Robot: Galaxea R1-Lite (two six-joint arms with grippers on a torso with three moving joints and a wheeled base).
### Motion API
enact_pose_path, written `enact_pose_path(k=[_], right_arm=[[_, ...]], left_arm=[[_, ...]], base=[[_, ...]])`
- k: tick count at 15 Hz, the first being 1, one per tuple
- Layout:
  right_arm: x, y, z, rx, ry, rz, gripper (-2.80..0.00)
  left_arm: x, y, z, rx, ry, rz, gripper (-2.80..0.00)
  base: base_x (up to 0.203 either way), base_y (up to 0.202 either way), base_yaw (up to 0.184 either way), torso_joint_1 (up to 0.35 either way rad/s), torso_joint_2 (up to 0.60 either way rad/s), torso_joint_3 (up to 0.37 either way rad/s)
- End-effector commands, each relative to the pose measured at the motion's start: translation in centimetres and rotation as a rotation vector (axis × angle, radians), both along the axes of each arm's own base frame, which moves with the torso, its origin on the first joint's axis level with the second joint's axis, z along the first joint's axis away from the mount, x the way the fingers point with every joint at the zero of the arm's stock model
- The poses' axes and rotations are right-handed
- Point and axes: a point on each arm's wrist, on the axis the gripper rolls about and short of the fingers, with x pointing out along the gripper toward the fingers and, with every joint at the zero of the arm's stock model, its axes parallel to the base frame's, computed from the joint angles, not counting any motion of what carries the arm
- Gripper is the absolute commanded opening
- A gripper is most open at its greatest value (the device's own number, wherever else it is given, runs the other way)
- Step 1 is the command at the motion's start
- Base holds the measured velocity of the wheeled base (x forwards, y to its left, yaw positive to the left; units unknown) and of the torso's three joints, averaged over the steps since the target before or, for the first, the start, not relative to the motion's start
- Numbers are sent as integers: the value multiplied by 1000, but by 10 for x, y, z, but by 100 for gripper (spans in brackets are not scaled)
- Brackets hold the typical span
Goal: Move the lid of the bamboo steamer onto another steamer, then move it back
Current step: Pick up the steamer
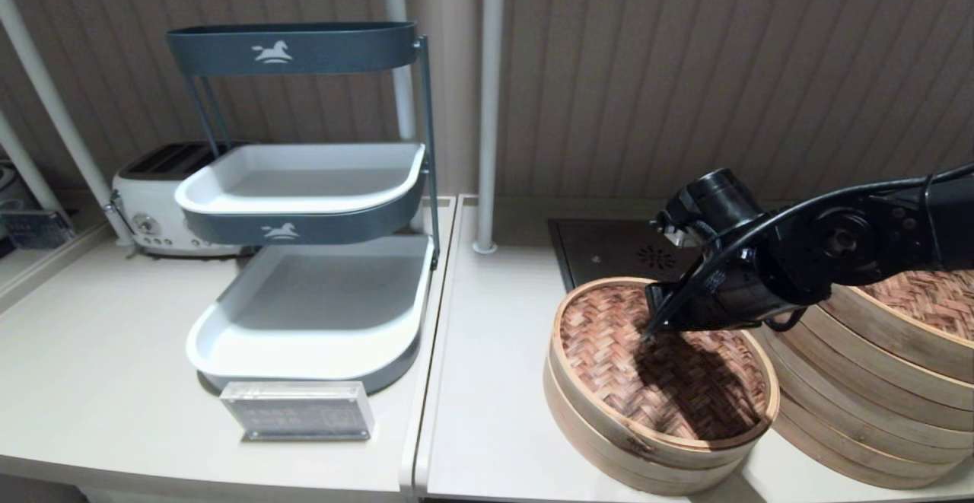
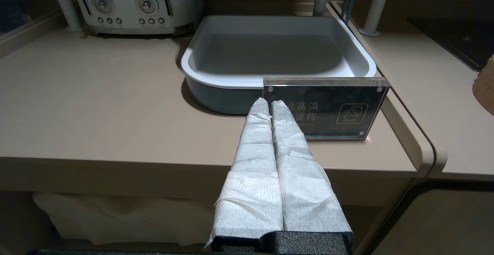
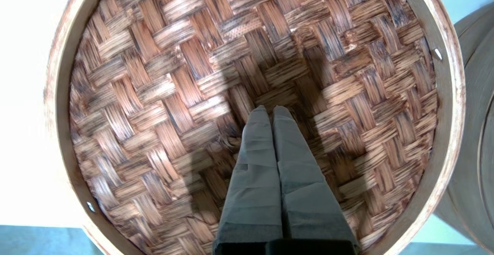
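Observation:
The bamboo steamer lid [image 1: 609,351], reddish-brown woven with a pale rim and a dark smudge at the front, lies on a low steamer ring [image 1: 601,442]. My right gripper [image 1: 650,330] hangs over the lid's middle [image 3: 173,93], shut [image 3: 270,109], its shadows falling to either side of the fingers. The centre loop is hidden behind the fingers. The tall stack of pale rings [image 1: 860,412] stands just right of it, topped by its own woven lid [image 1: 928,297]. My left gripper [image 2: 270,102] is parked, shut and empty, at the counter's front edge, outside the head view.
A three-tier grey and white tray rack [image 1: 312,305] stands on the left counter with a toaster [image 1: 148,206] behind it and an acrylic sign [image 1: 297,410] in front. A black cooktop [image 1: 609,248] lies behind the steamers. A white pole [image 1: 487,107] rises at the counter seam.

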Motion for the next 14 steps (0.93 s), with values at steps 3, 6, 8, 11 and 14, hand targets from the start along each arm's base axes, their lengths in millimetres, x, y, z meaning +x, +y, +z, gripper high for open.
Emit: enact_pose_path(k=[3, 6, 8, 11, 14], right_arm=[[8, 5, 13, 60, 9, -74, -280], [10, 9, 26, 97, 63, -131, 0], [12, 11, 32, 116, 108, -169, 0], [17, 14, 29, 158, 221, -189, 0], [26, 19, 23, 188, 290, -259, 0]], left_arm=[[2, 0, -8, 0, 26, 0, -280], [2, 0, -8, 0, 26, 0, -280], [2, 0, -8, 0, 28, 0, -280], [2, 0, -8, 0, 28, 0, -280], [2, 0, -8, 0, 28, 0, -280]], base=[[0, 0, 0, 0, 0, 0], [0, 0, 0, 0, 0, 0], [0, 0, 0, 0, 0, 0], [0, 0, 0, 0, 0, 0], [0, 0, 0, 0, 0, 0]])
